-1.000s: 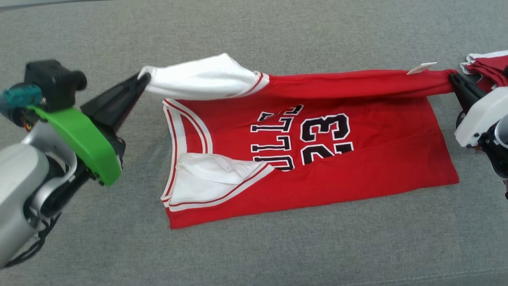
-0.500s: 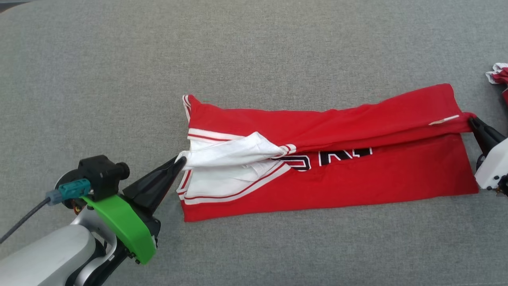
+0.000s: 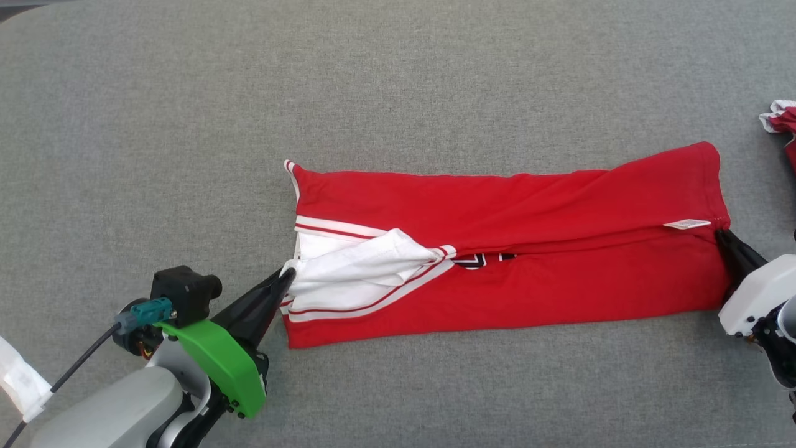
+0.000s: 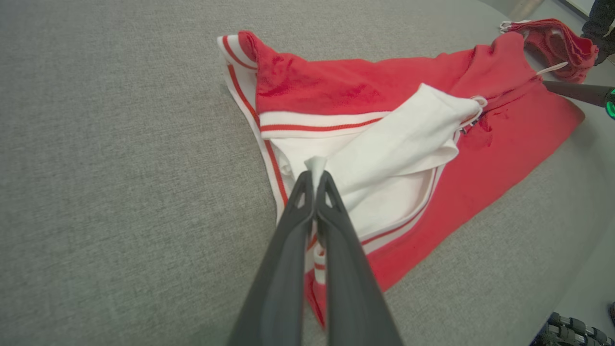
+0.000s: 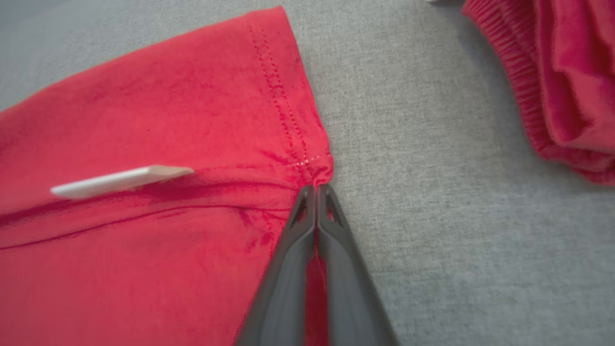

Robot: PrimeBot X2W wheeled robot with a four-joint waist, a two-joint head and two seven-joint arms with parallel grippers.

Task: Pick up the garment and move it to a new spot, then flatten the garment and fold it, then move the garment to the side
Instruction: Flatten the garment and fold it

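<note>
A red basketball jersey [image 3: 528, 211] with white trim lies on the grey cushion, its far long edge drawn over toward the near edge. My left gripper [image 3: 287, 274] is shut on the white inner fabric at the shoulder end [image 4: 314, 166]. At the hem end my right gripper [image 3: 721, 235] pinches the red corner [image 5: 319, 180] beside a white label [image 5: 120, 180]. Black lettering [image 3: 476, 260] peeks from under the fold. The jersey [image 4: 336, 86] shows its striped armhole in the left wrist view.
A second red and white garment [image 3: 782, 118] lies bunched at the right edge [image 5: 571, 72], close to my right gripper. The grey fabric surface [image 3: 398, 81] stretches wide behind and in front of the jersey.
Both grippers have carried the jersey's far edge toward the near edge, covering most of the number and lettering. The fold has dropped lower and flatter since half a second ago.
</note>
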